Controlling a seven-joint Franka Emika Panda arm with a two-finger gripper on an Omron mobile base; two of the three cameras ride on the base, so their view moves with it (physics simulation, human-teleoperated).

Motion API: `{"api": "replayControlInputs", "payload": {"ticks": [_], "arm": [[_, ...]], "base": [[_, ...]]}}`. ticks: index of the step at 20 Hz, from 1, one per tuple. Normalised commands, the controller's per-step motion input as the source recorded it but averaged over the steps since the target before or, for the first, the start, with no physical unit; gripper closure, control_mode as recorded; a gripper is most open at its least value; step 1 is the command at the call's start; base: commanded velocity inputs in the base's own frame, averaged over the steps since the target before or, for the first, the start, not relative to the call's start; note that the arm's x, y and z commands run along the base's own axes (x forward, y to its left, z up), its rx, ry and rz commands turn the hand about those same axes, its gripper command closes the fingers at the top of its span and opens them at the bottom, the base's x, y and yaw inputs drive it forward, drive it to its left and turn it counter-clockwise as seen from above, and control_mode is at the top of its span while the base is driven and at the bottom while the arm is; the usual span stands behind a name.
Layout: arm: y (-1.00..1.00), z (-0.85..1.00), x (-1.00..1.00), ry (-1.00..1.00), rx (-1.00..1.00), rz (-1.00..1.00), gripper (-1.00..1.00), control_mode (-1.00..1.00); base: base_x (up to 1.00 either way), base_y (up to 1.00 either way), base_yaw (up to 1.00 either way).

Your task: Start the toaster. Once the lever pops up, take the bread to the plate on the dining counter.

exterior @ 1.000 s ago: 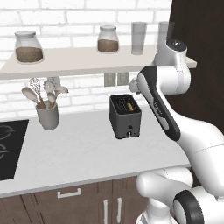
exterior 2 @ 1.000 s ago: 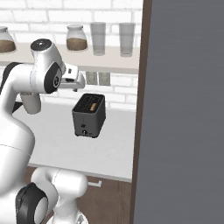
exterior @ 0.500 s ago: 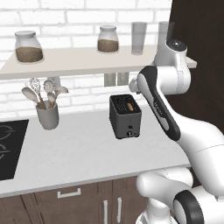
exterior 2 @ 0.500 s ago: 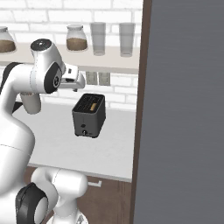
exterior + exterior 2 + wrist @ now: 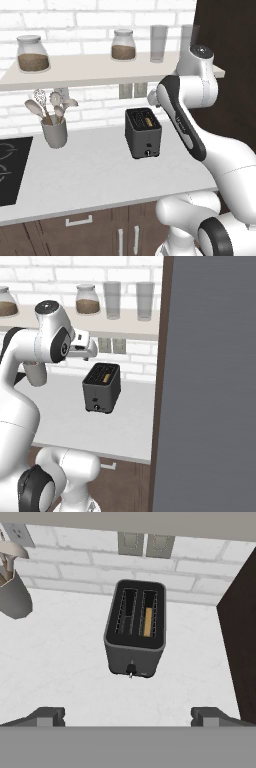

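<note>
Above the toaster (bread inside), gripper wide apart.

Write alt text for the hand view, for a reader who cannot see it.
Looking down from the hand, a dark grey toaster stands on a pale worktop with a slice of bread in one of its two slots. The open gripper hovers short of it. A grey utensil cup stands off to one side against a white brick wall.
</note>
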Motion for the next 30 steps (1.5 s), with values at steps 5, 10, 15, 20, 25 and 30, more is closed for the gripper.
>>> {"api": "replayControlInputs", "payload": {"ticks": [5, 10, 15, 20, 25, 30], "arm": [[0.00, 0.00, 0.00, 0.00, 0.00, 0.00, -1.00, -1.00], [0.00, 0.00, 0.00, 0.00, 0.00, 0.00, -1.00, -1.00], [0.00, 0.00, 0.00, 0.00, 0.00, 0.00, -1.00, -1.00], [0.00, 0.00, 0.00, 0.00, 0.00, 0.00, -1.00, -1.00], [0.00, 0.00, 0.00, 0.00, 0.00, 0.00, -1.00, -1.00], [0.00, 0.00, 0.00, 0.00, 0.00, 0.00, -1.00, -1.00]], "base": [[0.00, 0.00, 0.00], [0.00, 0.00, 0.00], [0.00, 0.00, 0.00], [0.00, 0.00, 0.00], [0.00, 0.00, 0.00], [0.00, 0.00, 0.00]]}}
